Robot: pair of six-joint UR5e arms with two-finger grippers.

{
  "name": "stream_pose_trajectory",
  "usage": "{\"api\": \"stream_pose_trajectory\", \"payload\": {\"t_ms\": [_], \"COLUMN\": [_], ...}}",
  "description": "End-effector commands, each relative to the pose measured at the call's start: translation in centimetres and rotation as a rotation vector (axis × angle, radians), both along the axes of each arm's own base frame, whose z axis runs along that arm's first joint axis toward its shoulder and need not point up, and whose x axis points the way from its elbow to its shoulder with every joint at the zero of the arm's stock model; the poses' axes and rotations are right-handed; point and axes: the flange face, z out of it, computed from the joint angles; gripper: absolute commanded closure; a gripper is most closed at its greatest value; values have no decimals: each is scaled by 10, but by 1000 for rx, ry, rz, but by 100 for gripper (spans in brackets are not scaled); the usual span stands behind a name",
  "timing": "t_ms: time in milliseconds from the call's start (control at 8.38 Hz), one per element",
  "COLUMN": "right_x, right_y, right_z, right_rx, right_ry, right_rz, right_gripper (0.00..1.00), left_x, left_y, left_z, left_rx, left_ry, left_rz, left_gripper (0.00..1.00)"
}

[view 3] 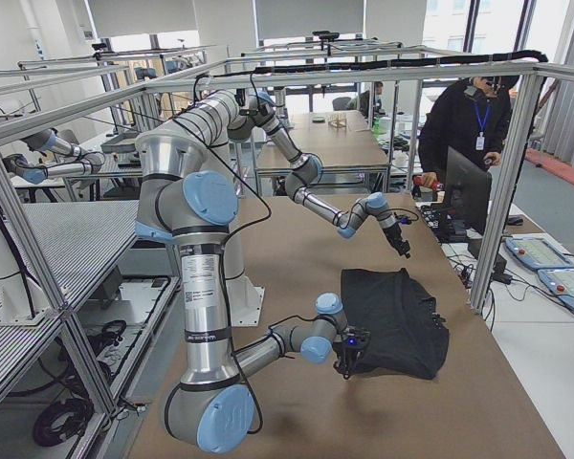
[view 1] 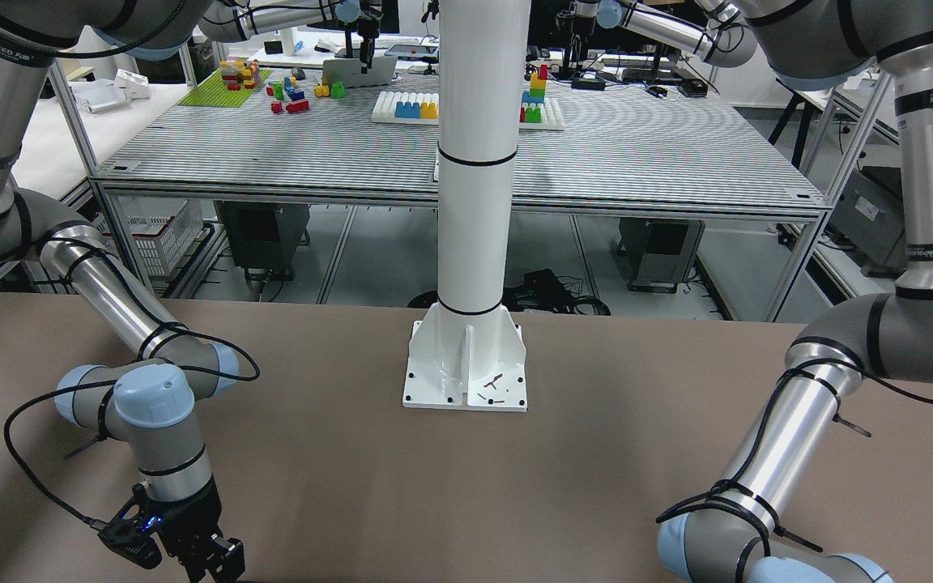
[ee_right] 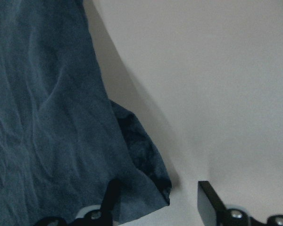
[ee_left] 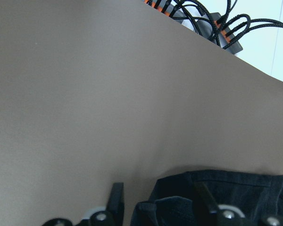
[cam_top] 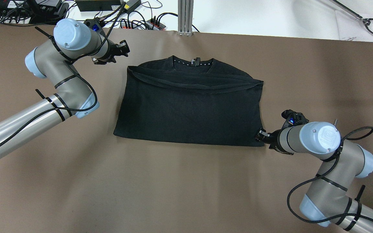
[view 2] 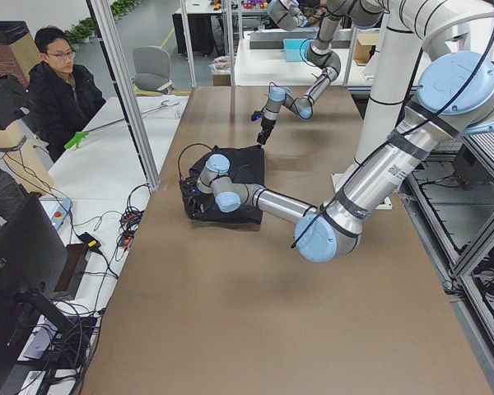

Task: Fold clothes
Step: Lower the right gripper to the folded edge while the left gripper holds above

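On the brown table [cam_top: 173, 187], near its far edge, a black T-shirt [cam_top: 189, 110] is laid flat. Its collar [cam_top: 193, 61] points away from the robot. One fold appears to be done: the bottom hem [cam_top: 193, 86] lies across the chest just below the collar, and no sleeves stick out, so a wide, roughly rectangular packet is formed. It is judged that at least one more fold is left, probably side to side, since the packet is much wider than it is deep.

The left gripper [cam_top: 124, 51] is held by the far left corner of the shirt. In the left wrist view its fingers [ee_left: 115, 200] are spread apart, with the corner beneath them and nothing gripped. The gripper is not touching the cloth.

The right gripper [cam_top: 261, 134] is set at the near right corner. Its fingers [ee_right: 207, 197] are also spread wide, with the corner tip lying between them and not yet pinched. A grasp of diagonally opposite corners seems to be in preparation.
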Motion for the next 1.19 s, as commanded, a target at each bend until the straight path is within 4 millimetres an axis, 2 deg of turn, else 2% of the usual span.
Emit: {"api": "stream_pose_trajectory", "payload": {"t_ms": [0,119,239,358,597,716,835,954,1074], "right_x": [-9,-9,-9,-9,-6,3,21,50,77], "right_y": [-6,-8,-8,-9,-8,1,24,52,80], "right_z": [8,6,6,4,-12,-17,-27,-48,-38], "right_rx": [-4,2,-19,-29,-26,-23,-51,-67,-99], "right_ry": [22,19,10,1,-33,-51,-98,-156,-160], "right_rz": [24,35,53,64,66,39,-29,-81,-118], "right_gripper": [48,55,69,100,100,100,100,100,100], "left_x": [-4,-5,-5,-5,-5,-5,-5,-6,-6], "left_y": [0,0,0,0,0,0,1,0,0], "left_z": [0,-1,0,0,2,2,0,1,1], "left_rx": [11,14,12,13,12,12,14,16,18], "left_ry": [-10,-10,-11,-12,-13,-13,-11,-16,-19], "left_rz": [-29,-32,-32,-33,-33,-33,-33,-41,-52], "left_gripper": [41,41,41,41,41,41,40,40,40]}}
